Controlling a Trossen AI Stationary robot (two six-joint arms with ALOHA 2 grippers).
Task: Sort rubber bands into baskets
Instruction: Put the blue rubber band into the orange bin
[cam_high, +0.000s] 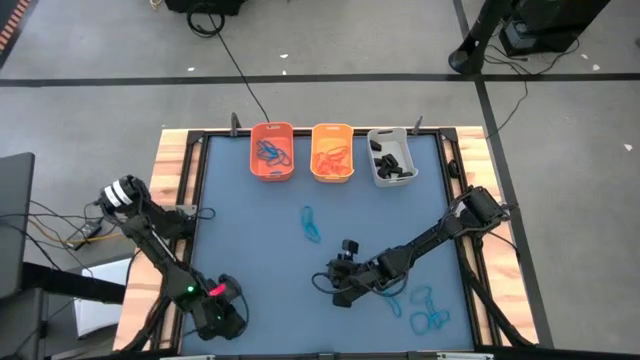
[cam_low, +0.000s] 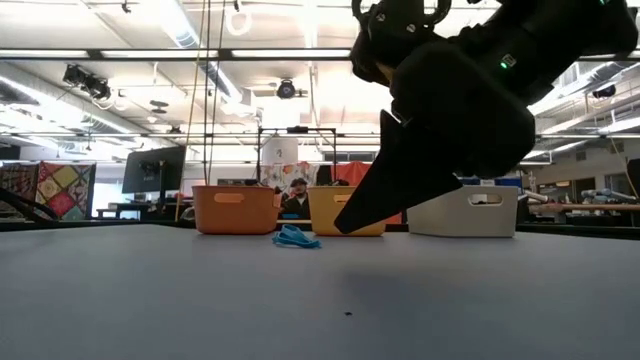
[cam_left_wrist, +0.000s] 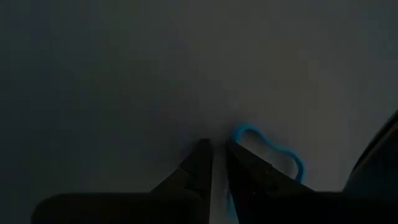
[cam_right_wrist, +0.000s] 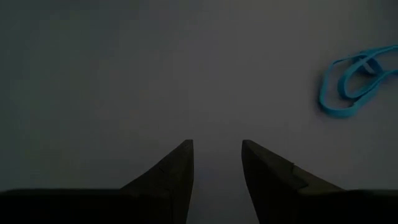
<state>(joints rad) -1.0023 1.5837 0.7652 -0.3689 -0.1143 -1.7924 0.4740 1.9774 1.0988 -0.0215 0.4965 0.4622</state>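
Note:
Three baskets stand in a row at the table's far edge: an orange one (cam_high: 271, 152) with blue bands, a yellow-orange one (cam_high: 332, 152) with orange bands, and a grey one (cam_high: 392, 157) with black ones. A blue rubber band (cam_high: 312, 225) lies loose at mid-table. Several more blue bands (cam_high: 425, 308) lie at the near right. My left gripper (cam_high: 215, 312) is near the table's front left corner, shut on a blue rubber band (cam_left_wrist: 273, 152). My right gripper (cam_high: 345, 278) (cam_right_wrist: 217, 144) hangs open over bare table, near the loose band (cam_right_wrist: 354, 81). My left gripper (cam_left_wrist: 217, 146) pinches a blue rubber band between its two fingers, which point steeply down. A strand shows in the narrow gap (cam_left_wrist: 229, 199). The rest of the loop (cam_left_wrist: 239, 132) stands out past one finger's side. Whether the loop touches the table does not show.
The table mat (cam_high: 250, 240) has a dark frame and wooden side rails. The low view shows the right arm's finger (cam_low: 350, 220) above the mat, the loose blue band (cam_low: 296, 238) before the baskets, and a room with a person beyond.

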